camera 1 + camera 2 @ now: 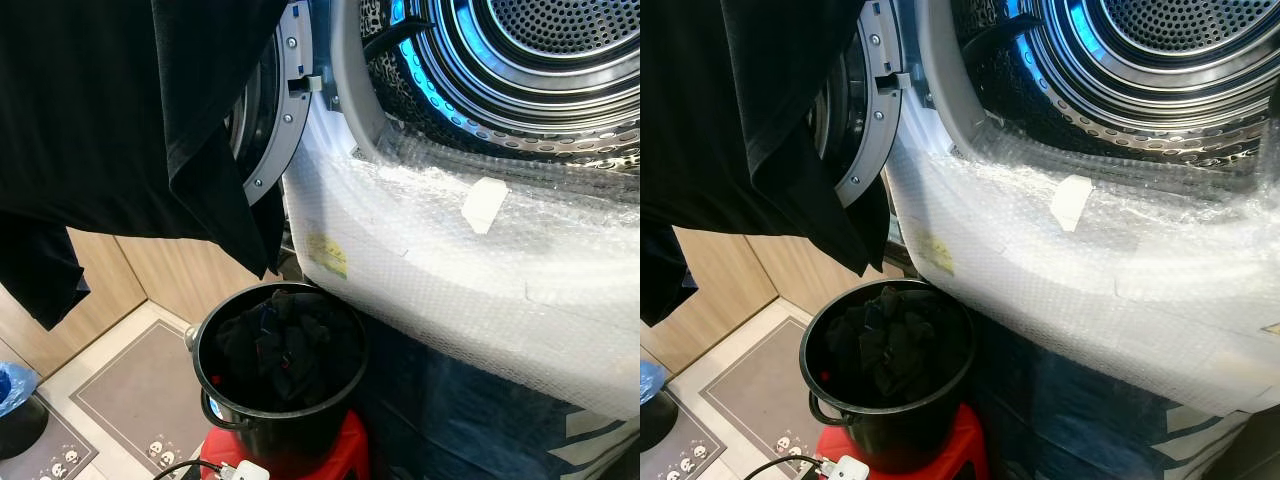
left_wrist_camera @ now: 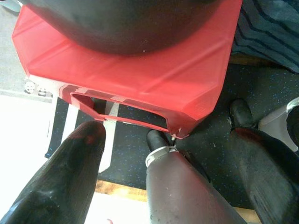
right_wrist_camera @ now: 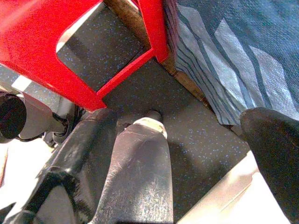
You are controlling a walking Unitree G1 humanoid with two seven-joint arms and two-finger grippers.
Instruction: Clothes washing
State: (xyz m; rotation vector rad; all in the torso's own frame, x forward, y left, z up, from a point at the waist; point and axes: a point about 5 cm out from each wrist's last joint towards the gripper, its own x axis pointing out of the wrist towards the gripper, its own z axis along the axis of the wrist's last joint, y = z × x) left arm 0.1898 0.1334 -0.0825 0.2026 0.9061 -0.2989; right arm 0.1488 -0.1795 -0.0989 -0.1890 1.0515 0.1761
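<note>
Bright, sharp views; blue glare rings the drum [image 1: 520, 70], fingers perhaps slightly blurred.

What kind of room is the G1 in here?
Most likely a home laundry corner: an open front-load washer drum, a black bucket of dark clothes on a red stool, a dark garment hanging.

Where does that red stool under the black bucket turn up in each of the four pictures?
Left eye view: red stool at the bottom edge, under the black bucket.
Right eye view: bottom edge, left of centre.
Left wrist view: across the top, bucket on it.
Right wrist view: upper left, its legs.
Shared landmark: the striped blue cloth beside the stool.
</note>
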